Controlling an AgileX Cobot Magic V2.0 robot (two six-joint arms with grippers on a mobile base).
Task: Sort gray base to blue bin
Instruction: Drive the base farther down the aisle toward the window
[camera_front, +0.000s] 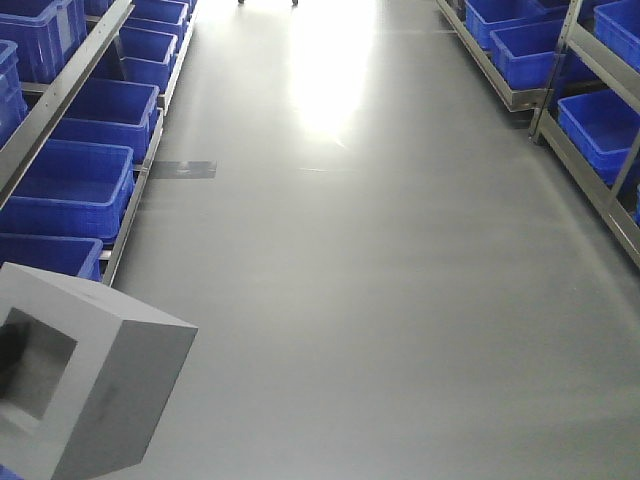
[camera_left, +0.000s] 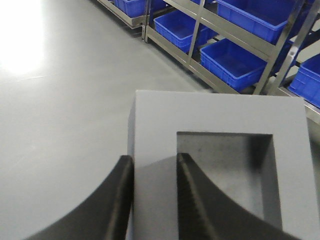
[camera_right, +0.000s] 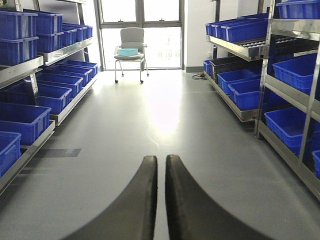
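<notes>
The gray base is a matte gray block with a square recess, held in the air at the lower left of the front view. In the left wrist view my left gripper is shut on the gray base: one finger is outside its left wall, the other inside the recess. My right gripper is shut and empty above the bare floor. Several blue bins stand on the racks; one blue bin is on the left rack just beyond the block.
Metal shelf racks with blue bins line both sides of the aisle. A dark patch marks the gray floor near the left rack. A chair with a teal box stands at the aisle's far end by the windows.
</notes>
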